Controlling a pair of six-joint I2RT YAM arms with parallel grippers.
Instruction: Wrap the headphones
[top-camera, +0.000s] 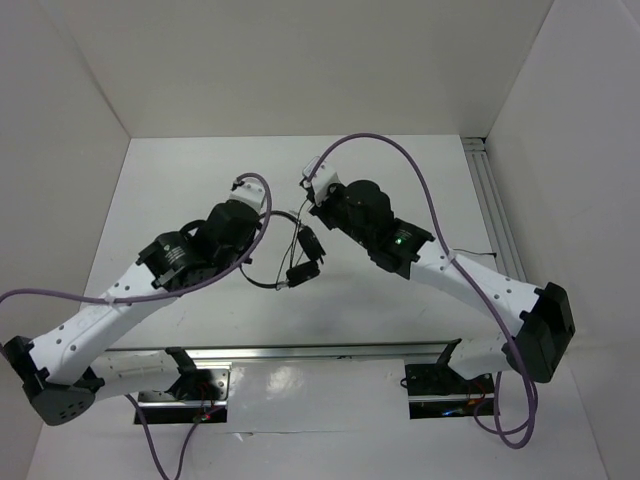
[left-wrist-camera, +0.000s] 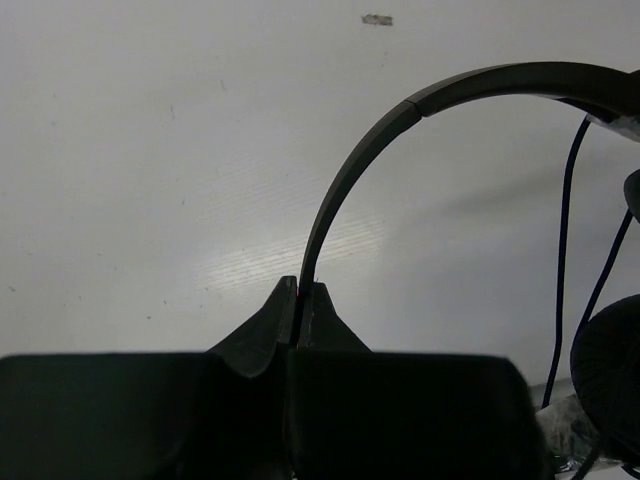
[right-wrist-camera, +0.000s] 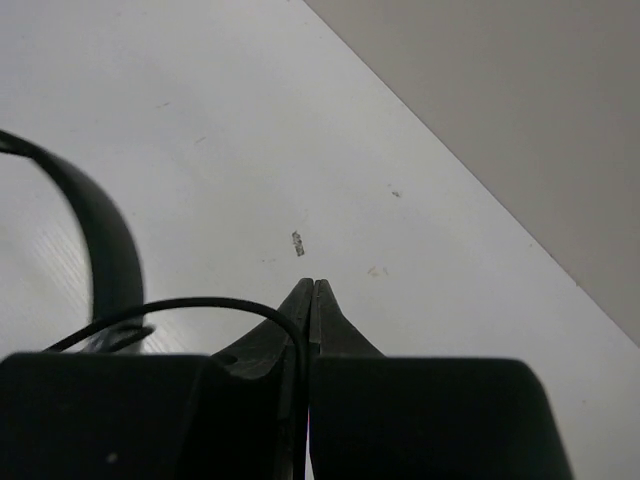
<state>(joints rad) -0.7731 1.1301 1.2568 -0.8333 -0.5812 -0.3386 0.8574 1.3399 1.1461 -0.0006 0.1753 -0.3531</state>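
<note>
Headphones, small and black, near the middle of the top view, over the flat white table, between the two arms. Lifted off the table.

Left gripper shut tight on the thin curved black headband, clear only in the left wrist view. One round padded ear cup at the lower right edge there.

Right gripper pinched closed on the long thin black cord, plain only in the right wrist view. Cord looping off to the left of that frame, beside a bit of headband.

From the top, both pinches hidden under the dark wrists, with just the two cups, the headband and some loose cord in sight. Thick purple robot cables arching over both arms, seen from the top only.
</note>
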